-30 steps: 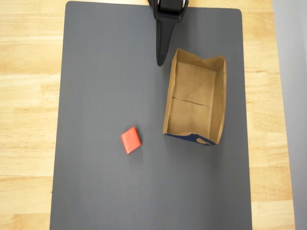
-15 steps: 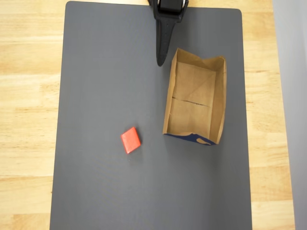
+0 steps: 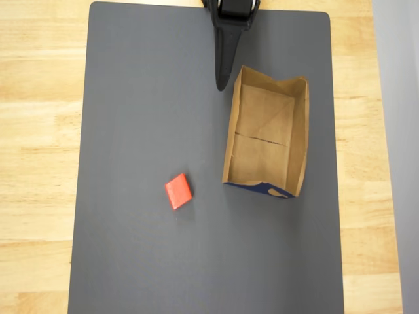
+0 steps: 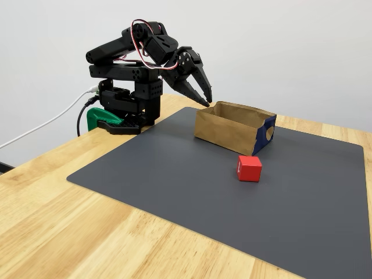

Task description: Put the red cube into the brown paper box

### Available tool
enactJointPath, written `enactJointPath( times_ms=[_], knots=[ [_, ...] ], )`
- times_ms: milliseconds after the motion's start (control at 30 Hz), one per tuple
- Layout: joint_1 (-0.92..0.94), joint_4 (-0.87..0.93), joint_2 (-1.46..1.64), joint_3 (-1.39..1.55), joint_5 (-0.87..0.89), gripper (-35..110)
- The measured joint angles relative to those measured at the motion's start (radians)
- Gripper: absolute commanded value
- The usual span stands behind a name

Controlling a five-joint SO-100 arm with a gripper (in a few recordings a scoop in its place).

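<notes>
Overhead view shows you one red cube (image 3: 178, 191) lying on the dark mat (image 3: 144, 98), just beside the printed end of the one brown paper box (image 3: 299, 140), apart from it. Your end effector (image 4: 203, 96) hangs above the box's far end, fingers slightly apart and holding nothing. Expect the cube to be light, rigid and smooth; take it across two opposite flat faces. The box's thin creased walls would likely shift if nudged.
</notes>
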Motion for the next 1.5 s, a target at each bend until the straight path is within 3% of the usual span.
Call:
enactJointPath(
  times_ms=[133, 467, 700, 833, 1067, 1500],
  knots=[
    [0.002, 0.0, -0.021, 0.0, -0.009, 15],
    [0.11, -0.02, -0.252, -0.138, -0.156, 17],
    [0.244, 0.06, -0.68, -0.492, -0.463, 16],
    [0.307, 0.071, -0.885, -0.624, -0.549, 18],
    [0.35, 0.067, -1.08, -0.753, -0.528, 27],
    [0.268, 0.021, -1.474, -0.956, -0.442, 35]
  ],
)
